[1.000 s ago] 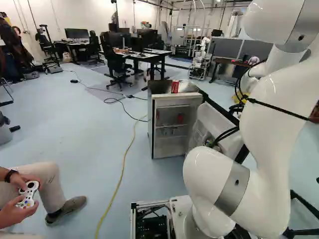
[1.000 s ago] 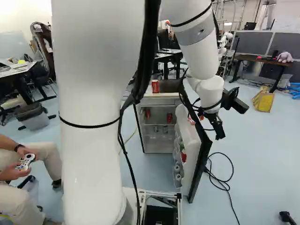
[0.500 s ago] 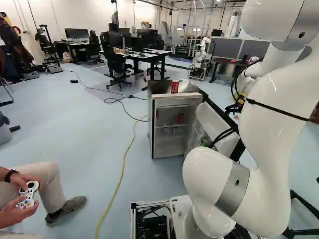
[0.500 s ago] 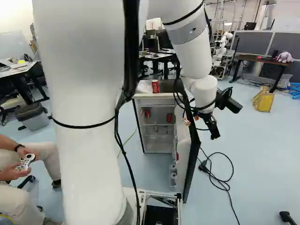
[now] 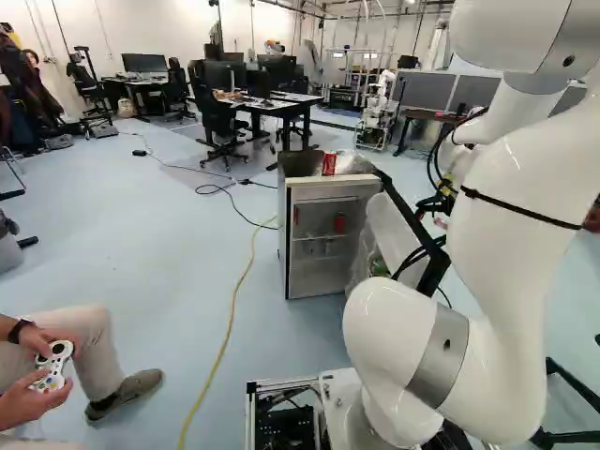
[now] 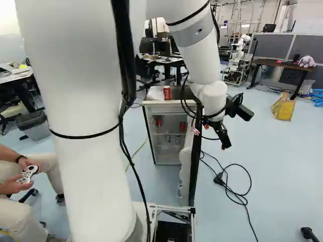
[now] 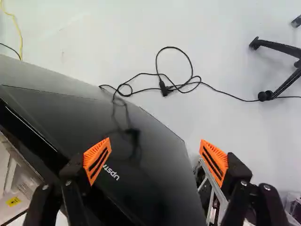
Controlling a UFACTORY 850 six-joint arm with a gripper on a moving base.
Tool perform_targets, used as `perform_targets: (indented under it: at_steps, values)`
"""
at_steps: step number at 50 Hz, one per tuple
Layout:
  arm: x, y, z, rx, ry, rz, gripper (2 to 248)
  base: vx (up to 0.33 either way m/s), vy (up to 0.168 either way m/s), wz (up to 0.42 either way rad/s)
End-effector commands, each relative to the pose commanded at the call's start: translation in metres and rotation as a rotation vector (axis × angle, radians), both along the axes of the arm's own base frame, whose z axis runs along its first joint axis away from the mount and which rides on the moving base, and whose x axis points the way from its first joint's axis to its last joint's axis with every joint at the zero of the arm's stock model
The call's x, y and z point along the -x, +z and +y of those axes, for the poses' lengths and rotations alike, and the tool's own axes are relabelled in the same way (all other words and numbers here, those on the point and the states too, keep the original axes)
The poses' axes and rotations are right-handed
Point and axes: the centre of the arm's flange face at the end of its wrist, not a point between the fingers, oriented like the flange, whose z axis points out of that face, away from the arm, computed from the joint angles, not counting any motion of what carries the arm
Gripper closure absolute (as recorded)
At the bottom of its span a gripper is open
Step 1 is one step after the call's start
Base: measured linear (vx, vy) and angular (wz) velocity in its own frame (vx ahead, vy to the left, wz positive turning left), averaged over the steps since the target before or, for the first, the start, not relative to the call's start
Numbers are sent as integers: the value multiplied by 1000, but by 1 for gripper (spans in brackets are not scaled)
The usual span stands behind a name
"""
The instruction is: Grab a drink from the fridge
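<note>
Your gripper (image 7: pixel 155 146) is spread wide with nothing between its orange pads (image 7: pixel 97 160), and it hangs on the outer side of the fridge door (image 7: pixel 146 188), one finger over the dark panel and the other out past its edge; whether either one touches the door, you can't tell from here. That placing suits working the door rather than taking a drink, so you are probably pushing the door from its outer side, swinging it toward closed. The door stands well out from the fridge (image 6: pixel 169 102), which leaves the shelves facing the base and gives you a way in from the front. The drinks you want are inside: one red can (image 6: pixel 182 126) sits upright on the upper shelf (image 6: pixel 170 134), with another red can (image 6: pixel 158 122) nearer the side wall. A third can (image 6: pixel 167 92) stands on top of the fridge, easy to see, but it is not the one to take if the drink must come from within. You have the door between the gripper and those shelves, so you'd do best to clear its free edge before reaching in, keeping the wrist off the panel; a bump could swing it further toward closing. The wide spread should then suit straddling a can.
</note>
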Motion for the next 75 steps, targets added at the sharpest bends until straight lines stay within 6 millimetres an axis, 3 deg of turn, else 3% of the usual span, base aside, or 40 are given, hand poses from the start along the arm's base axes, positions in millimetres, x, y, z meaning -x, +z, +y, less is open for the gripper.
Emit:
perform_targets:
  at_steps: [75]
  values:
    - [0,1,79,6,125,4,3,0,0,0]
